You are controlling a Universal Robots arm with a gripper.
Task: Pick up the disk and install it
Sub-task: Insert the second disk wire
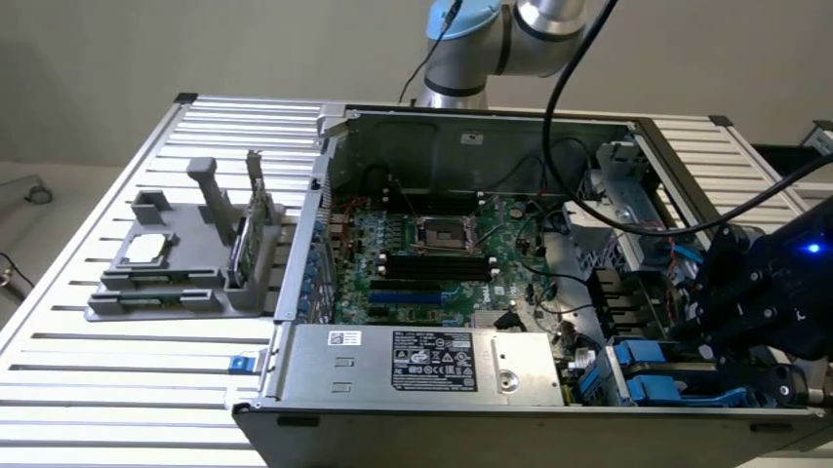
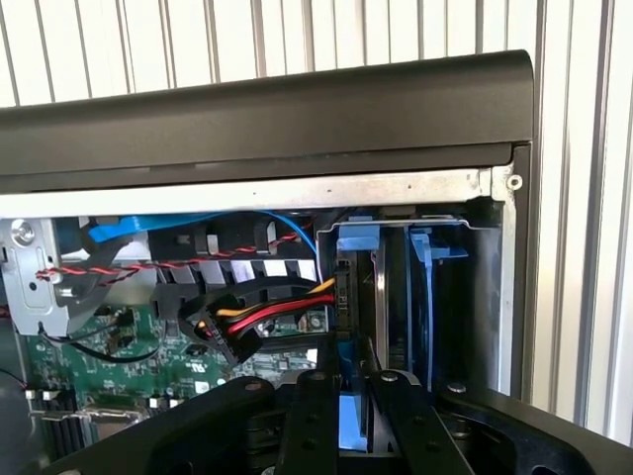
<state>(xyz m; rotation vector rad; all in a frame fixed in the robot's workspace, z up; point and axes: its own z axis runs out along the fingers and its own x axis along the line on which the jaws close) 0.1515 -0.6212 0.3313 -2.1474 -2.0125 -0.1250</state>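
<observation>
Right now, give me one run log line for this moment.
arm: over case's drive bay corner | gripper: shut on blue-framed silver-grey disk | disk: standing on edge in the blue plastic drive cage | black computer case: open

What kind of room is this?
Probably a robotics lab or test bench: an open computer case with its motherboard showing sits on a slatted metal table, and a robot arm reaches over it.

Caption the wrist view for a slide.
Gripper poised over the blue drive bay in the open computer case, fingers around a blue carrier.

Ribbed bare-metal table (image 1: 117, 361); matt black plastic pincer (image 2: 354, 396); blue plastic disk (image 2: 354, 421) carrier.
</observation>
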